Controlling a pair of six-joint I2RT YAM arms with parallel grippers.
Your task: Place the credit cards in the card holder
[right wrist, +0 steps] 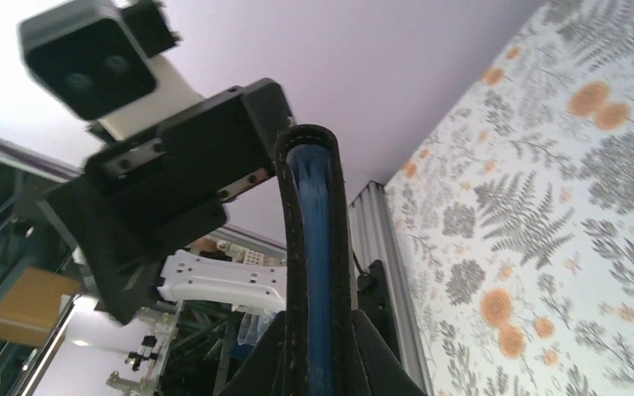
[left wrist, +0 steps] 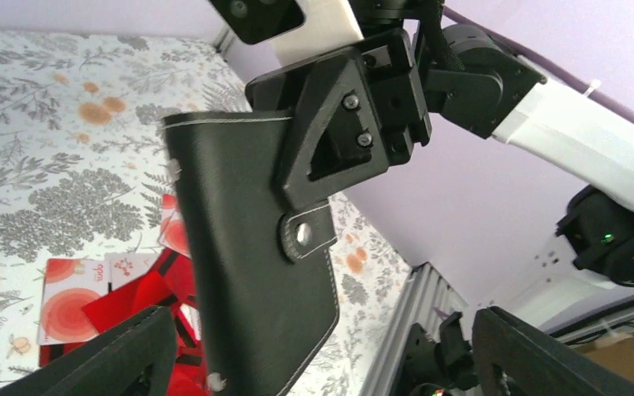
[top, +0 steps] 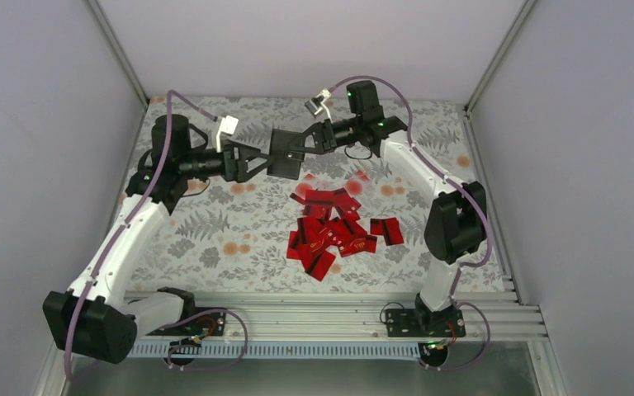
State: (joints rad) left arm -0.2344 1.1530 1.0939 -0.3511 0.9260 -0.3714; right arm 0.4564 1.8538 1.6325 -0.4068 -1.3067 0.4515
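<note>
The card holder (top: pixel 285 154), a black folded wallet with a snap tab (left wrist: pixel 304 234), hangs in the air above the back of the table. My right gripper (top: pixel 299 152) is shut on its right edge; in the right wrist view both fingers press the blue-lined edge of the card holder (right wrist: pixel 314 239) at the right gripper (right wrist: pixel 318 367). My left gripper (top: pixel 257 162) is open, its fingers spread on either side of the card holder (left wrist: pixel 239 247) without touching it. The credit cards (top: pixel 334 231) lie in a loose red pile on the table below, and the left wrist view shows some of the credit cards (left wrist: pixel 124 301).
A floral cloth (top: pixel 215 239) covers the table. Grey walls close in the left, right and back. A metal rail (top: pixel 338 309) runs along the near edge between the arm bases.
</note>
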